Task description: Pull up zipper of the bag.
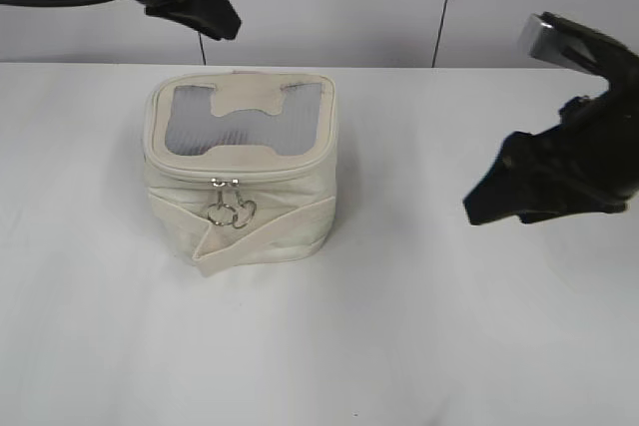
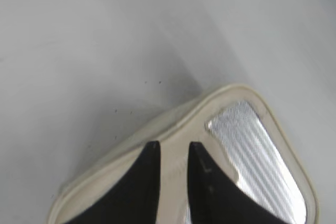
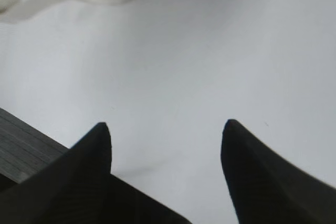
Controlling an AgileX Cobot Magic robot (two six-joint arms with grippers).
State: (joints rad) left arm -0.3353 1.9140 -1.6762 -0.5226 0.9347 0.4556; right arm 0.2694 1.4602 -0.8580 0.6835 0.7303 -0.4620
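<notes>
Two ring pulls hang mid-frame on the bag (image 1: pixel 240 172); left fingers (image 2: pixel 149 153) narrow above its lid, right fingers (image 3: pixel 102 135) wide, far right.

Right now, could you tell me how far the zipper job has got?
It looks done: both ring pulls hang together at the front of the bag, untouched. In hand: the left gripper hovers over the lid's rear edge, fingers narrowly apart; the right gripper is open above bare table, off to the bag's side. Left: just moving the arms away.
</notes>
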